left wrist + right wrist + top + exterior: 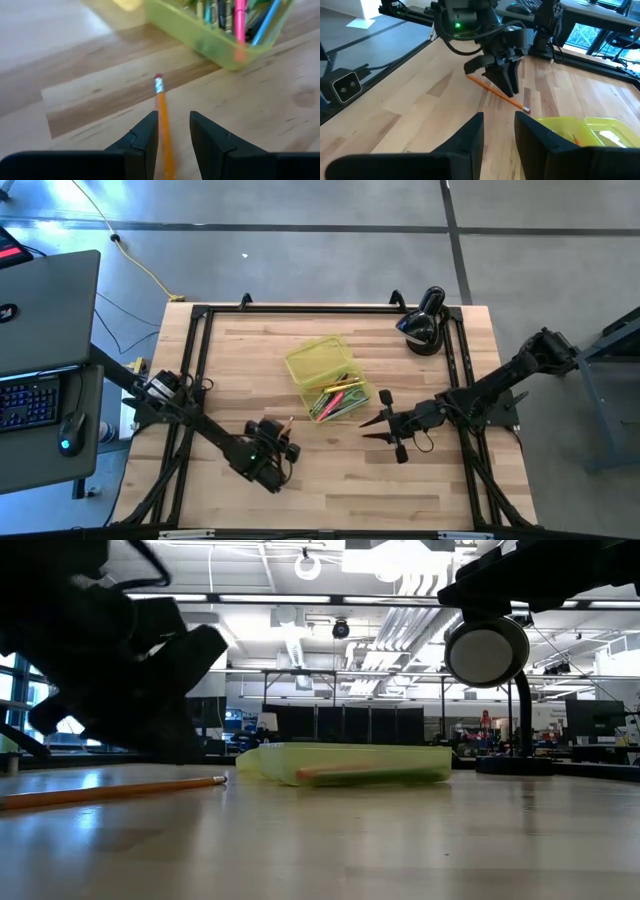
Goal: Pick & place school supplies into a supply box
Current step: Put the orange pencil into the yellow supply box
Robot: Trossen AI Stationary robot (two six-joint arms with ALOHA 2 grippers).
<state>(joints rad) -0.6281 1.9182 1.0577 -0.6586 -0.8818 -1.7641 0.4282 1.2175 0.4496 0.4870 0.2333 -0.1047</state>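
An orange pencil (162,110) with a pink eraser lies flat on the wooden table, near the supply box (325,375). The box is a translucent yellow-green case, its lid open, with several coloured pens (235,20) inside. My left gripper (174,125) is open and slants down over the pencil (517,104), one finger on each side of its shaft. My right gripper (499,127) is open and holds nothing. It hovers above the table to the right of the box (570,127), pointing toward the left gripper (507,85). My left gripper straddles the orange pencil's shaft (166,145) behind the eraser end, fingers running along it and slanting down from the table's near left. The pencil lies flat on the table close to one finger (147,137). Whether that finger touches it, I cannot tell.
A black rounded device (425,325) on a stand sits at the table's far right corner. Black frame rails (200,360) run along the table's edges. Bare wood lies between the box and the near edge. A laptop (40,300) stands off the table to the left.
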